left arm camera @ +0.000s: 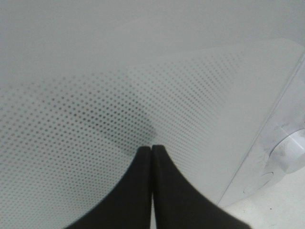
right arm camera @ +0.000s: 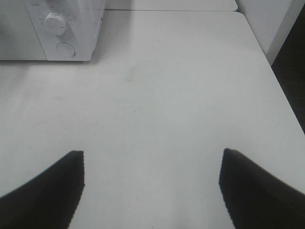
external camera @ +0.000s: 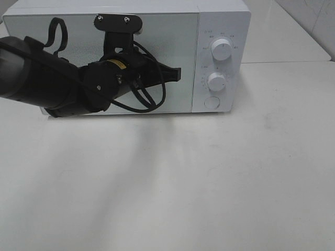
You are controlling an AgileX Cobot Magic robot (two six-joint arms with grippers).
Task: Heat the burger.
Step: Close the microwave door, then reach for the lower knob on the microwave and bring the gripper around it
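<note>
Microwave (external camera: 222, 21) sits along the back edge of the tabletop (external camera: 209, 183), door (external camera: 178, 36) looking shut. Left fingers (external camera: 171, 73) are pinched together w/ nothing between them, tips at the door's dotted glass close to its right edge, just beside the control panel. Right fingers (right arm camera: 47, 191) are spread wide, holding nothing, hanging over bare tabletop toward the right edge.

No burger anywhere I can see. Probably inside already, but the frosted glass gives nothing away, so can't confirm.

What could go wrong, imo:
- A push that's too light leaves the door unlatched and no heating happens.
- Too hard and the whole box could slide back, since nothing braces it.
- Tips skidding sideways on smooth glass could knock the 2 knobs (external camera: 222, 51) or the round button (external camera: 211, 102).
- The loose cable loop (external camera: 152, 99) under the left wrist hangs in front of the door and might snag.

Hard to make out: whether the tips actually touch the glass, the tiny dial markings, and the door's left part, which the left arm covers. The right arm isn't in the high view at all.
</note>
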